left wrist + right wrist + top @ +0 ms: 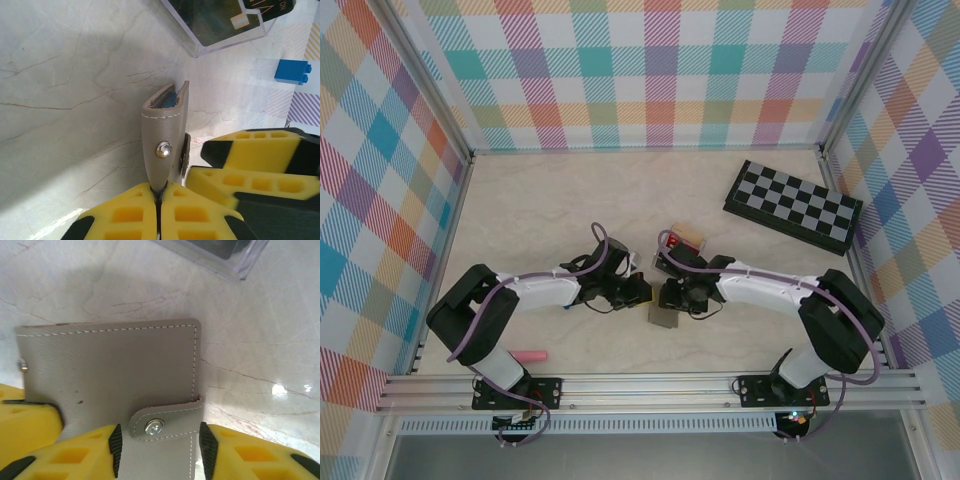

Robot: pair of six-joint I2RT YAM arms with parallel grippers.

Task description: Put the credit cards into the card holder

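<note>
Near left base, small pink object (530,356) on bench (520,220). Mid-bench, left gripper (160,192) clamped on bottom edge of card holder (162,127), held broad face up, snapped shut. Right gripper (160,440) just beside left one, jaws apart, straddling holder's snap strap. Behind, clear tray (225,42) with credit cards (688,240) inside, blue block (293,71) near it. Chequered board (793,205) far right.

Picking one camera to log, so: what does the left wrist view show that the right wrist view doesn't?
Left wrist, not right: the card holder edge-on, its open end with something blue inside, and a blue block. Right wrist, not left: the holder's broad grey face and stitched snap strap. Both: the holder, a clear tray's corner, the marbled table.
</note>
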